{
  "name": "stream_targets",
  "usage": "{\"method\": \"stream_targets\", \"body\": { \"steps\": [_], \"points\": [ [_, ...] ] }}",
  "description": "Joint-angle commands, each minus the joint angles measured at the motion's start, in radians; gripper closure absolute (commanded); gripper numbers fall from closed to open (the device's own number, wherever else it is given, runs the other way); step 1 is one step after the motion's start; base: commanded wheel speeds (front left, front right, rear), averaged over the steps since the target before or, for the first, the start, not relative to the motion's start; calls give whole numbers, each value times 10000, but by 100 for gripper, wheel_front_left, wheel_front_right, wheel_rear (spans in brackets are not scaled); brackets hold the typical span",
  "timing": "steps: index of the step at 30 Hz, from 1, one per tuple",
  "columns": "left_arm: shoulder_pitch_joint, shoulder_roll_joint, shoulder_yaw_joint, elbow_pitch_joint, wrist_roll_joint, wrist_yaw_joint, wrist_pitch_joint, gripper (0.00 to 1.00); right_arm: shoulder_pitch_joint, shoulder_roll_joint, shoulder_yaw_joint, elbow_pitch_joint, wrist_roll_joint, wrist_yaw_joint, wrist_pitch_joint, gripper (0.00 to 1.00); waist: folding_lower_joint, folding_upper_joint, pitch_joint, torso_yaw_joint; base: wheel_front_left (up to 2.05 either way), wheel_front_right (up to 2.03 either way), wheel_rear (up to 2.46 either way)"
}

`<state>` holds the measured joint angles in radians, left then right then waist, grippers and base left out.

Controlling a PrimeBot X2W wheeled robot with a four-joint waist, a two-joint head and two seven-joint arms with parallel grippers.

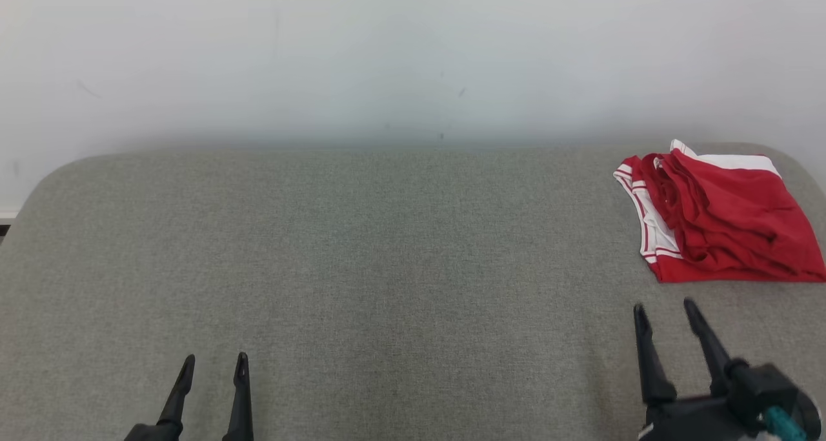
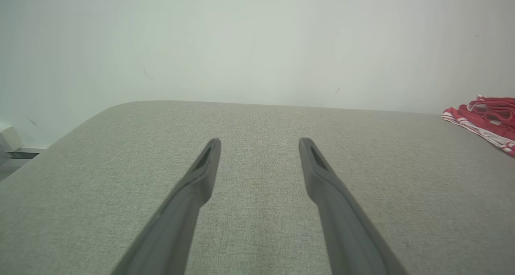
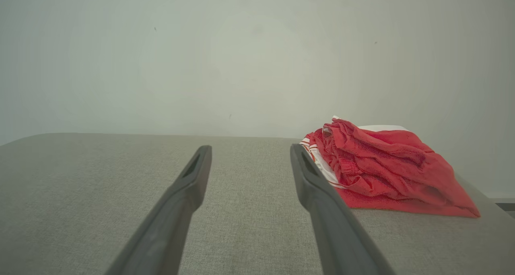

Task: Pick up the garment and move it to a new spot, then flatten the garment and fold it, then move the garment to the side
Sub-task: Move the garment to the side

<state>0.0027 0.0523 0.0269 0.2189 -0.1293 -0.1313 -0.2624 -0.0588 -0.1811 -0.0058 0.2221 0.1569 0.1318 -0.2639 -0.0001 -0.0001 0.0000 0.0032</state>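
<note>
A wide padded surface (image 1: 387, 247) covered in grey woven fabric takes most of the head view. Its far left and far right corners are rounded, and the fabric looks smooth and flat. Behind its far edge rises a plain white wall (image 1: 387, 53), which carries a few small dark marks and thin scratches. In the left wrist view a pale box (image 2: 8, 140) sits low by the wall, past the left edge of the surface; what it is I cannot tell.

The garment (image 1: 729, 221) lies on the surface at the far right corner. It is red with white bands and thin red stripes along one side, and it rests in a loose, wrinkled heap with many folds, not laid flat. A white part shows at its far edge.

The left gripper (image 1: 215, 358) is at the near left, above bare fabric, its two dark fingers spread apart with nothing between them, well apart from the garment. The right gripper (image 1: 664, 305) is at the near right, near the garment's near edge but not touching it. Its fingers are also spread and empty. A teal part (image 1: 784, 421) shows on its dark body.
</note>
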Motion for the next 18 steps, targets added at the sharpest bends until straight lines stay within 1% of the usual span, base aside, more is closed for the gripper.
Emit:
{"method": "stream_targets", "body": {
  "steps": [1, 3, 8, 18],
  "points": [
    [192, -20, -15, 37, -62, 13, -24, 0, 191, 113, -54, -71, -127, -29, -3, 0, 1, 1, -52, 46, 0, 0, 0],
    [194, -20, -3, 71, -57, 13, -24, 0, 540, 475, -278, -232, -182, -29, -3, 0, 1, 1, -88, 48, 0, 0, 0],
    [282, -23, -139, 115, -61, 13, -24, 0, 1037, 912, -406, -422, -428, -29, -4, 0, 1, 1, -141, -32, 0, 0, 0],
    [296, -12, -265, 236, 41, 13, -24, 0, 1097, 1111, -294, -382, -522, -29, -4, 0, 1, 1, -118, -53, 0, 0, 0]
  ]
}}
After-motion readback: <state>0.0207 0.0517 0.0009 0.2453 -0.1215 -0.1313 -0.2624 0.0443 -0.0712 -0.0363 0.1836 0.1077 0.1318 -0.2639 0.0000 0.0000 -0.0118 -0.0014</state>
